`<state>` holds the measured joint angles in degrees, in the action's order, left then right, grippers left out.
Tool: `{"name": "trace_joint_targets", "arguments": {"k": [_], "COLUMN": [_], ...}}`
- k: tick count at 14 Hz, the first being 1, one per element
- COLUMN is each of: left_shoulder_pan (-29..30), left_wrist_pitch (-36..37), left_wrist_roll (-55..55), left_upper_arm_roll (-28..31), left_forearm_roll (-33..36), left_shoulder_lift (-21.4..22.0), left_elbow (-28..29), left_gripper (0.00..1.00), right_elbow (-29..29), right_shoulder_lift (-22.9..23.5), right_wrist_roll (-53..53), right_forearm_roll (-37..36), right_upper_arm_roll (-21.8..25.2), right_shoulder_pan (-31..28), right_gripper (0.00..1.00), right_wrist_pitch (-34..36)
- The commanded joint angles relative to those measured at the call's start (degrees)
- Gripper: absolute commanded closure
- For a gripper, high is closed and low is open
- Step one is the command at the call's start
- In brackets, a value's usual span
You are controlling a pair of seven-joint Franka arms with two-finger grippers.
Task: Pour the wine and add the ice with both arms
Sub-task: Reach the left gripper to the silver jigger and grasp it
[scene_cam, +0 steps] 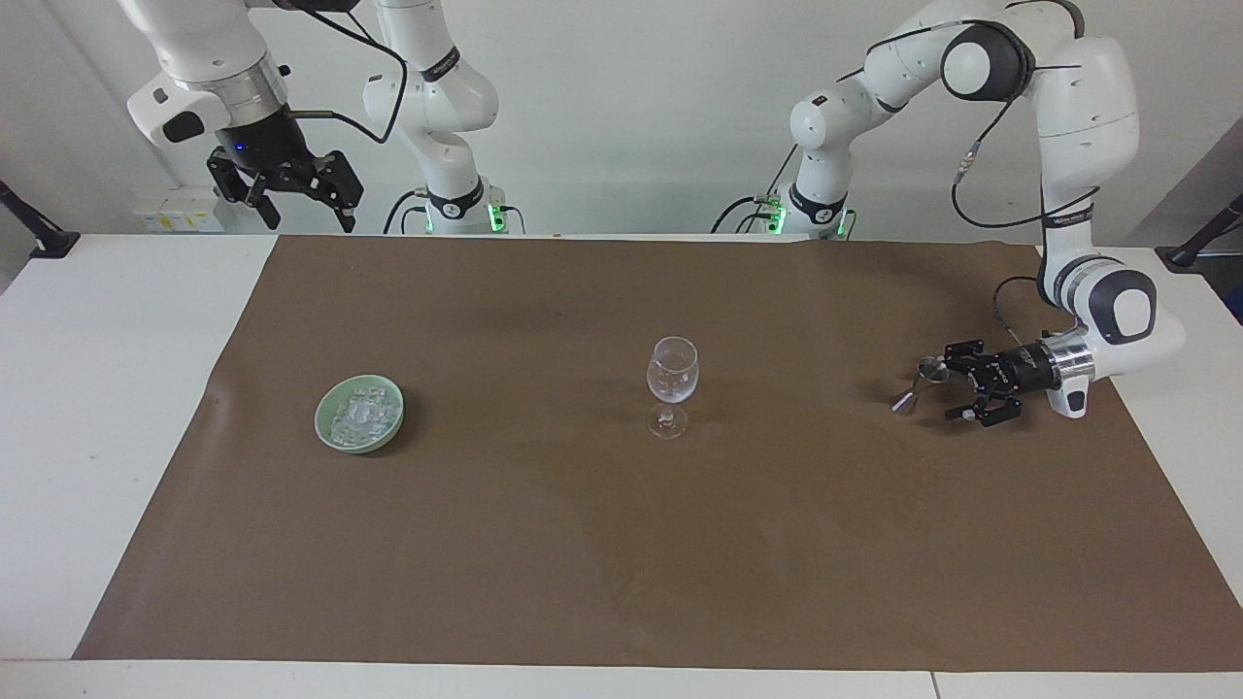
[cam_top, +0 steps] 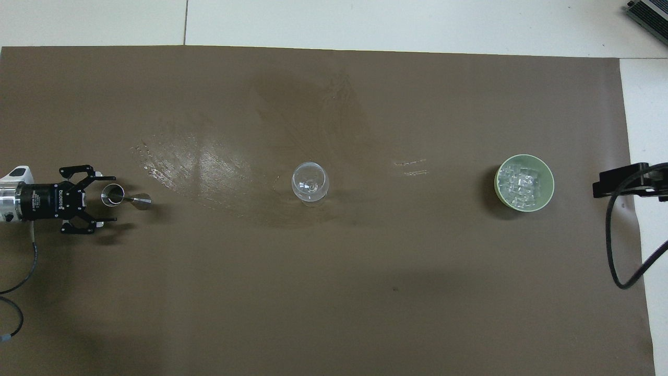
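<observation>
While the right gripper (scene_cam: 291, 199) waits open and raised, left gripper (cam_top: 96, 197), jaws wide and level, has the jigger (cam_top: 124, 197) at its 3 o'clock overhead, stem pointing toward the glass (cam_top: 310, 182).

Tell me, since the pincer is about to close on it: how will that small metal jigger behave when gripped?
The jigger looks smooth, polished metal, so probably slippery. Its narrow waist and small base suggest it tips easily if the open left pincer nudges it.

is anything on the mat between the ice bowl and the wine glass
Nothing visible: bare brown mat lies between the bowl of ice and the wine glass.
</observation>
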<state>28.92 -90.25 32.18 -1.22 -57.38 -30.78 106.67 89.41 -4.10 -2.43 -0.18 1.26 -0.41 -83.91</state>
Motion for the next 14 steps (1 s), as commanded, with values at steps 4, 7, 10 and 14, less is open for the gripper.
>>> {"name": "trace_joint_targets", "arguments": {"k": [4,7,10,14], "left_shoulder_pan": [0.79,0.97,0.88,0.44], "left_wrist_pitch": [1.48,1.83,3.06,3.42], "left_wrist_roll": [5.79,5.17,2.20,-3.78], "left_upper_arm_roll": [-0.37,-0.45,-0.54,-0.63], "left_forearm_roll": [-4.58,-7.39,-8.44,-10.64], "left_shoulder_lift": [-1.47,-1.73,-1.82,-1.74], "left_elbow": [0.64,2.04,2.40,4.59], "left_gripper": [0.00,0.00,0.00,0.00], "right_elbow": [1.21,1.21,1.21,1.21], "right_shoulder_lift": [-0.99,-0.99,-0.99,-0.99], "right_wrist_roll": [0.32,0.32,0.32,0.32], "right_forearm_roll": [-0.08,-0.08,-0.08,-0.08], "right_upper_arm_roll": [-0.30,-0.30,-0.30,-0.30], "right_shoulder_pan": [-0.29,-0.29,-0.29,-0.29], "right_gripper": [0.00,0.00,0.00,0.00], "right_wrist_pitch": [-0.37,-0.37,-0.37,-0.37]}}
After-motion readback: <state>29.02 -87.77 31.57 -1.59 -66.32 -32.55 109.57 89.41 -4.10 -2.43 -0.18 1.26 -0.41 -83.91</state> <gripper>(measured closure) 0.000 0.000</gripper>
